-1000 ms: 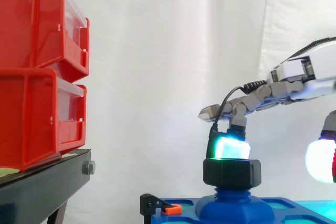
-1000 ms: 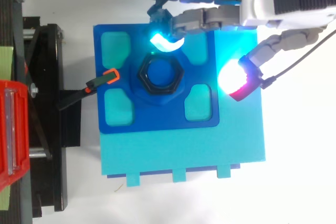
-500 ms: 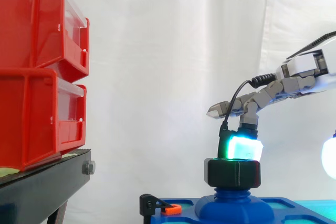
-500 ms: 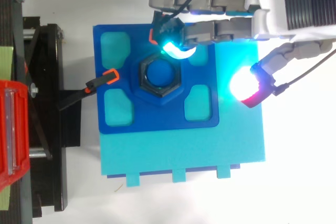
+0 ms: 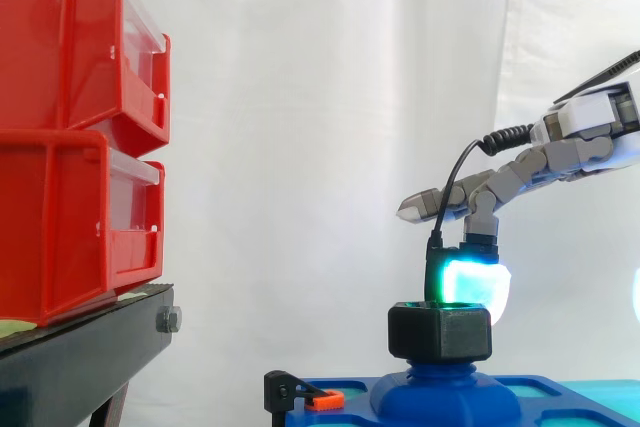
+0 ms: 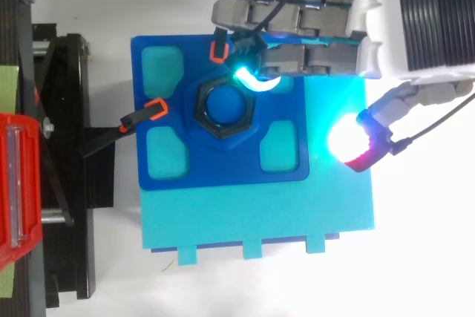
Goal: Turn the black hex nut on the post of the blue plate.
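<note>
A: Since a second ago, in the side view, the hand (image 5: 520, 169) has slid toward the right edge. Its cyan pad (image 5: 468, 285) has gone from the middle of the nut (image 5: 440, 332) to its right shoulder. The nut shows its faces at a new angle, so we judge it has turned a little.

B: We agree. It sits on its post above the plate (image 5: 440, 402), well apart from the bins (image 5: 80, 127).

A: We see the fingers stretched out loosely, with one bent down so its pad rests against the nut's top edge. Nothing is gripped.

B: From above, the pad (image 6: 252, 81) touches the nut's (image 6: 201, 107) upper-right corner, having come round from the top middle. The thumb (image 6: 352, 142) glows well apart to the right, over the cyan base (image 6: 260, 213).

A: So we push with one pad and do not pinch.

B: To do it well, we think the pad should stay pressed on that corner and sweep in an arc round the post (image 6: 225, 104). On a straight line it would likely slip off. The clamp (image 6: 145, 113) grips the plate's left edge, so we expect the plate to hold.
</note>
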